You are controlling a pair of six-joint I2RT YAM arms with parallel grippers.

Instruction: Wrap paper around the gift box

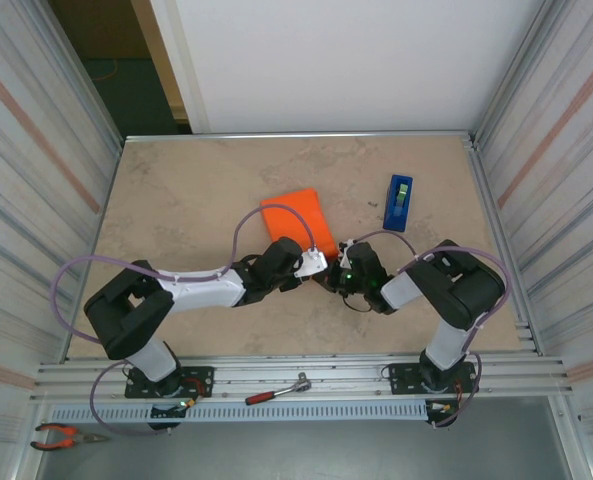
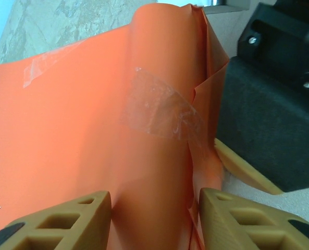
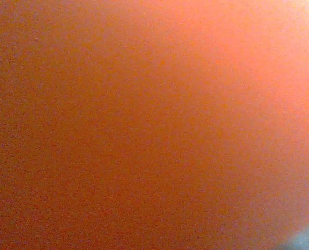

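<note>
Orange gift box (image 1: pixel 294 215): 1 | blue tape dispenser (image 1: pixel 398 202): 1 | tape strips (image 2: pixel 162 112): 2

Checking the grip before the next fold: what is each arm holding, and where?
Left fingers seem closed on a raised, taped fold of the paper. Right fingers are shut; whether they pinch paper cannot be told.

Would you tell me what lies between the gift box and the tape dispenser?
Bare tabletop separates the gift box and tape dispenser in the top view.
</note>
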